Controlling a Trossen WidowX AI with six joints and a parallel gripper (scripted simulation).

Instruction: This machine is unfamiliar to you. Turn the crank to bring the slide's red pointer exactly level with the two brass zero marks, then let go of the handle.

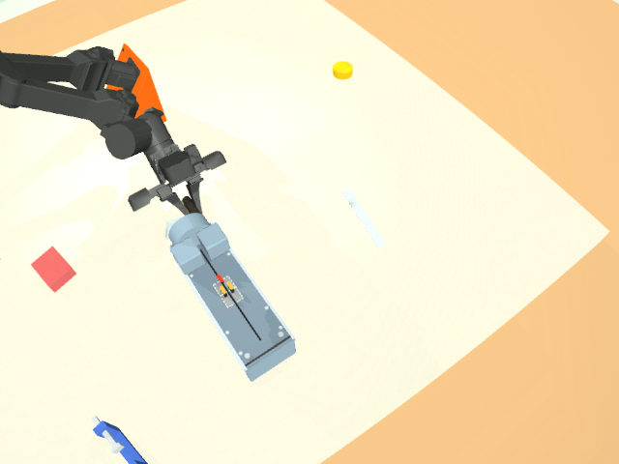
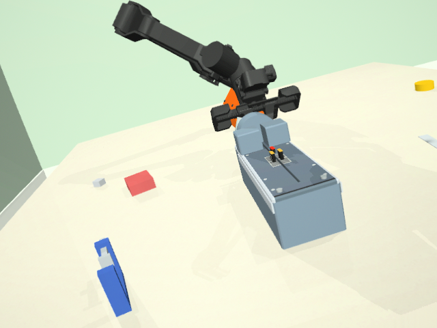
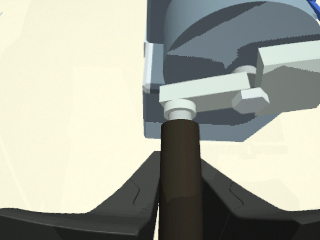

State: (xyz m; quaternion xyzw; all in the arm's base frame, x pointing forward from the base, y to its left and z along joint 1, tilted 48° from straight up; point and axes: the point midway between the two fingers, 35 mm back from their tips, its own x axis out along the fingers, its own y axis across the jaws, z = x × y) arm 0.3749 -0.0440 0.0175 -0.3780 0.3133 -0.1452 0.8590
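The blue-grey machine (image 1: 272,362) (image 2: 310,215) has a slotted top. Its red pointer (image 1: 220,277) (image 2: 272,148) stands in the slot on the crank side of the two brass marks, a little off level with them. One brass mark (image 1: 222,289) (image 2: 272,153) is left of the slot, the other brass mark (image 1: 229,286) (image 2: 280,151) right of it. My gripper (image 1: 190,204) (image 3: 180,175) is shut on the dark brown crank handle (image 3: 180,142), at the machine's round end. The pale crank arm (image 3: 207,90) points sideways in the wrist view. The round housing hides the handle and fingertips in the exterior view.
A red block (image 1: 52,267) (image 2: 139,182) and a blue frame with a grey part (image 2: 115,291) lie left of the machine. A small grey block (image 2: 99,182) is left of the red one. A yellow disc (image 1: 342,70) (image 2: 424,85) and a pale strip (image 1: 365,219) lie right. An orange panel (image 1: 148,92) stands behind the arm.
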